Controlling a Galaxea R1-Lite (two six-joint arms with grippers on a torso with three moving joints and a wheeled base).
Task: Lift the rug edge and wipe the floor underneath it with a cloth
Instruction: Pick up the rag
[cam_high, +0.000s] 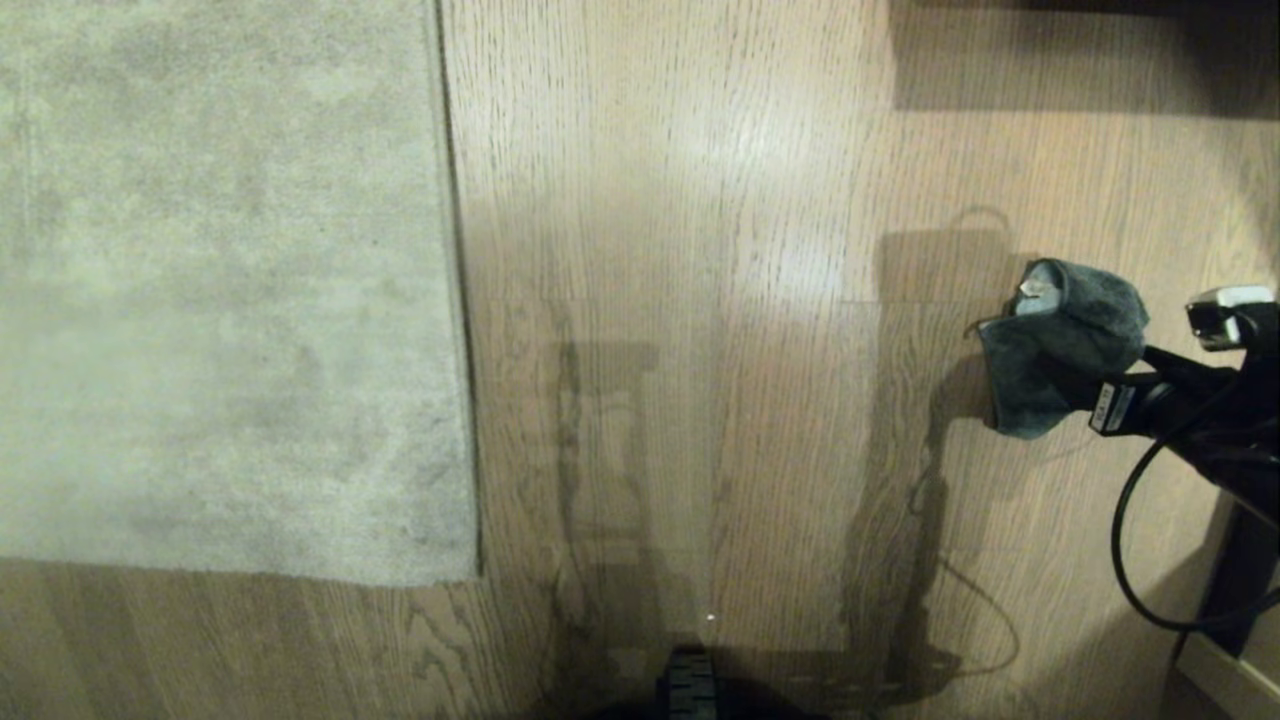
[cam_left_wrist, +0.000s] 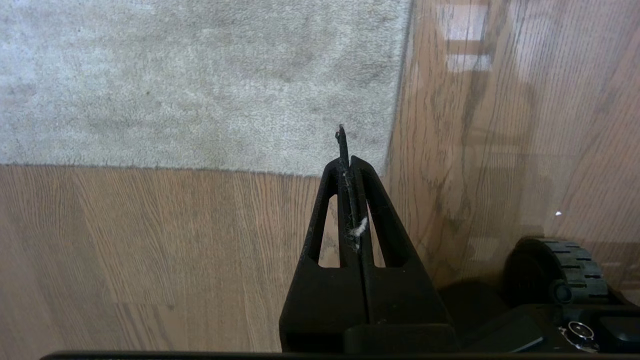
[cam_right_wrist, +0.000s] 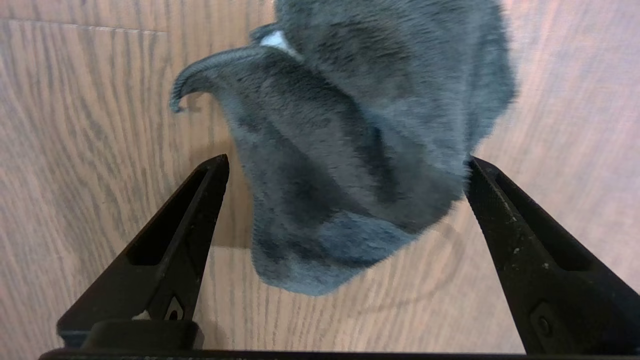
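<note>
Rug edge (cam_high: 455, 300) lies flat on the floor (cam_high: 700, 200), running straight up the head view left of centre, with the corner (cam_high: 470, 575) near the bottom left. No part of it is lifted. Rug (cam_high: 220, 280) is pale beige-grey with darker mottled patches and fills the upper left.

Cloth (cam_high: 1065, 340), dark grey with a small pale patch at its top, is bunched at the tip of the right gripper (cam_right_wrist: 345, 170), well apart from the rug, at the right side of the head view above bare planks. In the right wrist view the cloth (cam_right_wrist: 360, 150) sits between the two black fingers (cam_right_wrist: 190, 220), which stand wide apart; it touches the far finger's tip, and whether the near one touches it I cannot tell. Its shadow falls on the floor beside it.

Left gripper (cam_left_wrist: 345, 150) has its jaws pressed together, nothing between them but a bit of white lint. It points at the rug just inside its corner (cam_left_wrist: 387, 167).

A black wheel (cam_left_wrist: 575, 270) of the base shows near it.
</note>
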